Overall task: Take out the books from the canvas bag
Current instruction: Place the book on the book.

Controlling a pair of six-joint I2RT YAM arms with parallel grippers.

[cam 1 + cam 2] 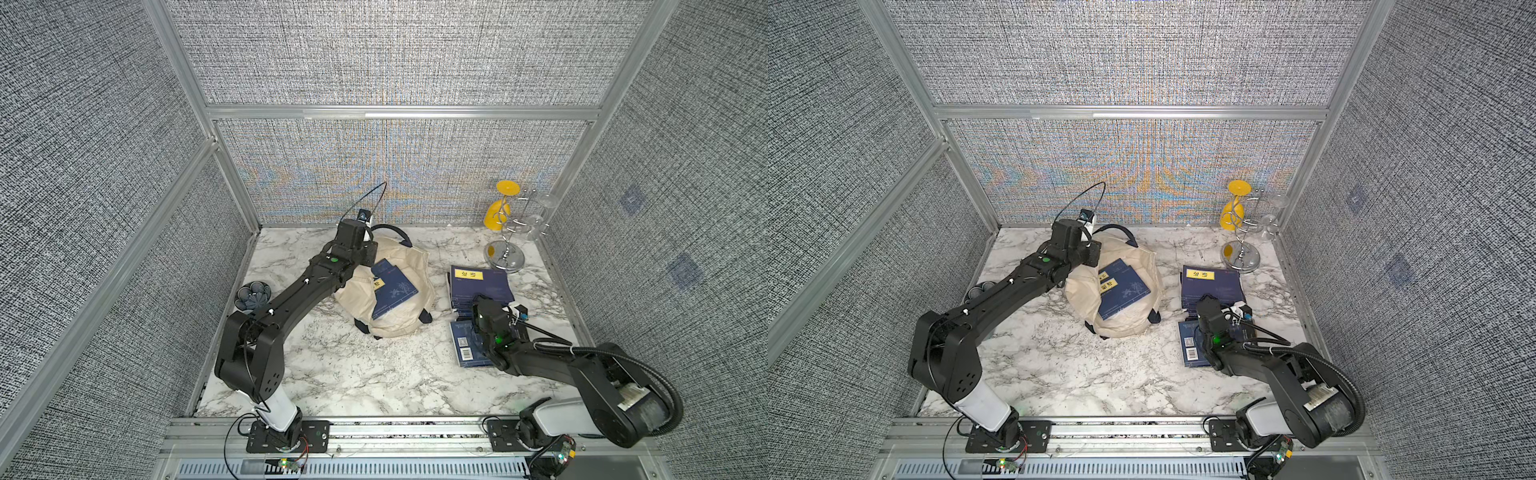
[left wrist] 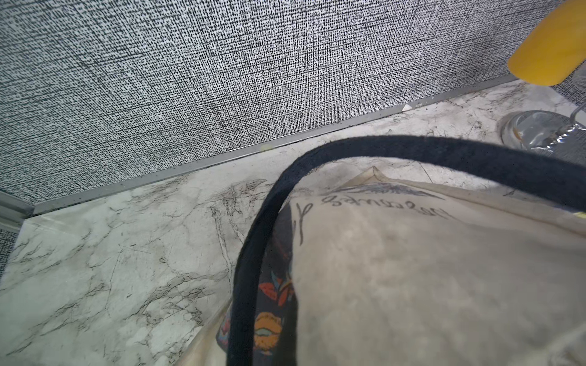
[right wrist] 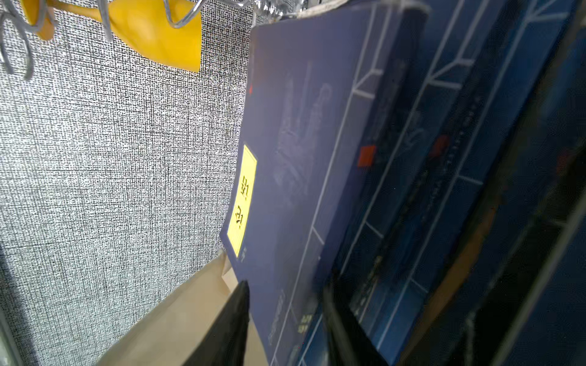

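Right, around your right gripper [image 3: 285, 320]: a chrome glass rack [image 1: 505, 253] with a yellow glass [image 1: 496, 216] stands beyond the stack of books [image 1: 482, 282] in front of it. A book with a barcode [image 1: 467, 347] lies face down under its wrist. Its fingers [image 3: 233, 320] stand apart on either side of the top book's edge; you cannot tell whether they press it.

Your left gripper [image 1: 369, 258] is clenched at the rim of the canvas bag [image 1: 405, 257]; whether it pinches fabric is hidden. Two books [image 1: 392, 291] lie in the bag's mouth just beside it. A dark flower dish [image 1: 252, 295] sits back by that arm's elbow.

The yellow labels [image 1: 468, 273] carry dark characters, and the bag has script lettering; neither can be read.
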